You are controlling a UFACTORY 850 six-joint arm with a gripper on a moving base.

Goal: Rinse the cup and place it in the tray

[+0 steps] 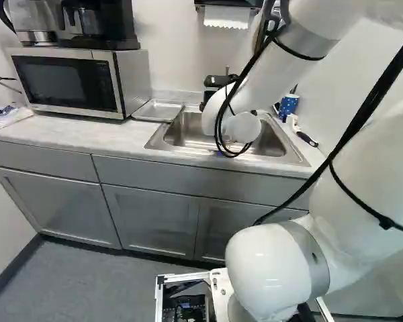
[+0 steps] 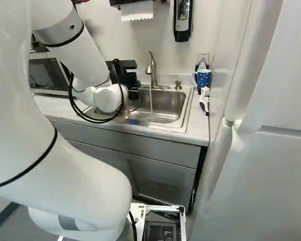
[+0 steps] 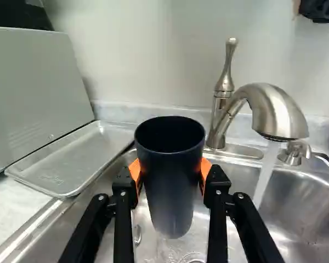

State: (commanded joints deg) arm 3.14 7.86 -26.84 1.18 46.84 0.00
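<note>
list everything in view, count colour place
cup: 1, dark, held over the sink
faucet: 1, silver, behind sink, water running
sink: 1, silver, in the counter
tray: 1, silver, beside the sink
microwave: 1, silver, by the tray
coffee maker: 1, black, on the microwave
mug: 1, blue, beyond the brush
brush: 1, white and dark, beside the sink
paper towel: 1, white, on the wall
soap dispenser: 1, black, on the wall
counter: 1, pale, under the microwave
cabinet doors: at least 3, grey, under the counter
arm: 1, white, over the sink
gripper: 1, black and orange, holding the cup
</note>
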